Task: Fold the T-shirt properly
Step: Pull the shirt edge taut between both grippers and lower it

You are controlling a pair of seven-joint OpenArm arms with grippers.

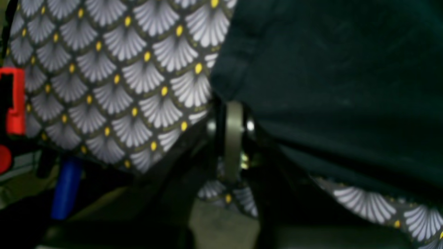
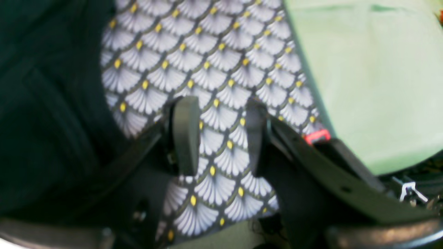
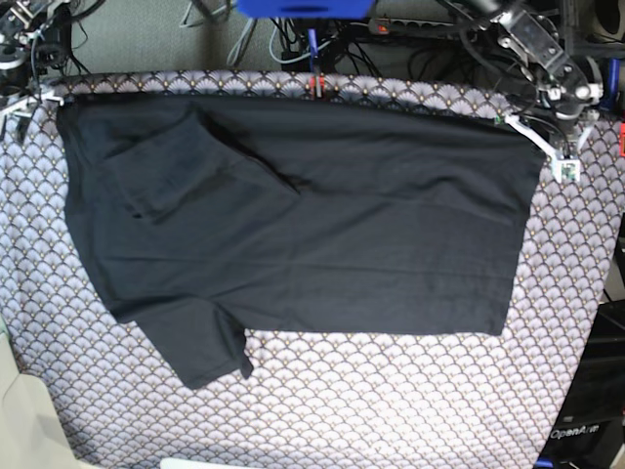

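The dark T-shirt (image 3: pixel 303 225) lies spread flat across the tablecloth, its sleeves toward the left of the base view. My left gripper (image 1: pixel 233 112) is at the shirt's far right corner (image 3: pixel 532 132), with the fingers pressed together on the edge of the dark cloth (image 1: pixel 328 76). In the base view this gripper (image 3: pixel 547 137) sits at the top right. My right gripper (image 2: pixel 221 135) stands open just beside the T-shirt (image 2: pixel 45 103), with only patterned tablecloth between its fingers (image 2: pixel 187 135). In the base view it (image 3: pixel 24 98) is at the shirt's far left corner.
The grey fan-patterned tablecloth (image 3: pixel 391 401) covers the table and drops off at its edges. Cables and a red clip (image 3: pixel 317 86) lie along the far edge. A pale green surface (image 2: pixel 373 69) shows beyond the cloth's edge. A red and blue fixture (image 1: pixel 14 100) stands at the left of the left wrist view.
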